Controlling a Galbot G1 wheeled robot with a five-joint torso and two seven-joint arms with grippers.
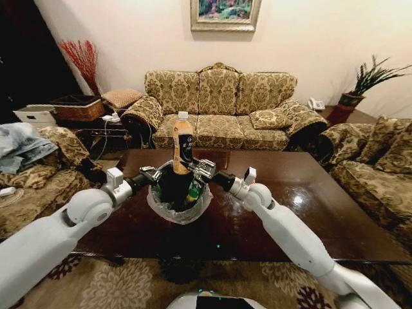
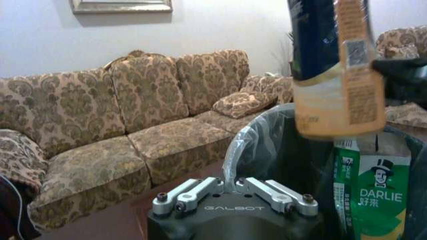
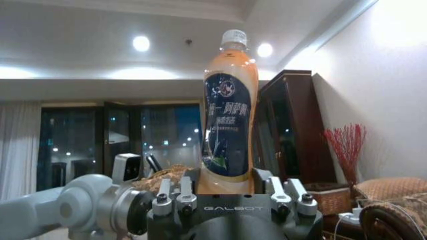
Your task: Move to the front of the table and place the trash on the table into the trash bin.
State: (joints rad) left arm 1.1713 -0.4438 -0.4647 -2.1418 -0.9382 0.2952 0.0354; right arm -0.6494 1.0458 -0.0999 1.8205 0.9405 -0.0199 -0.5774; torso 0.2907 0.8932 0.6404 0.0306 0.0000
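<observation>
Item 1, tabletop (image 1: pixel 309 206): glossy dark brown wood, in front of me, reflecting ceiling lights. I see no loose trash on its visible surface.

Item 2, trash bin (image 1: pixel 178 207): small, black, lined with a crinkly translucent bag (image 2: pixel 250 145), standing on the near part of the tabletop between my two arms. A green-and-yellow Darlie wrapper tube (image 2: pixel 373 200) sits upright inside it, against the wall of the bin.

Item 3, tan bottle (image 1: pixel 183 145): pale cap, dark label, upright, its base directly above the bin's mouth and raised clear of the tabletop. In the right wrist view it rises straight up from between the end effector's fingers.

Item 4, right end effector (image 1: pixel 201 168): at the bin's upper right edge, opening around the lower part of the bottle, which is still upright.

Item 5, left end effector (image 1: pixel 152 174): at the bin's upper left rim, just beside the bottle. I see its body and finger linkages in the left wrist view, with the liner bag right in front of them; its fingers are nearly closed and hold the rim.

Item 6, surroundings: a patterned sofa (image 1: pixel 222 106) beyond the tabletop, a woven basket (image 1: pixel 78 108) off to the left.
</observation>
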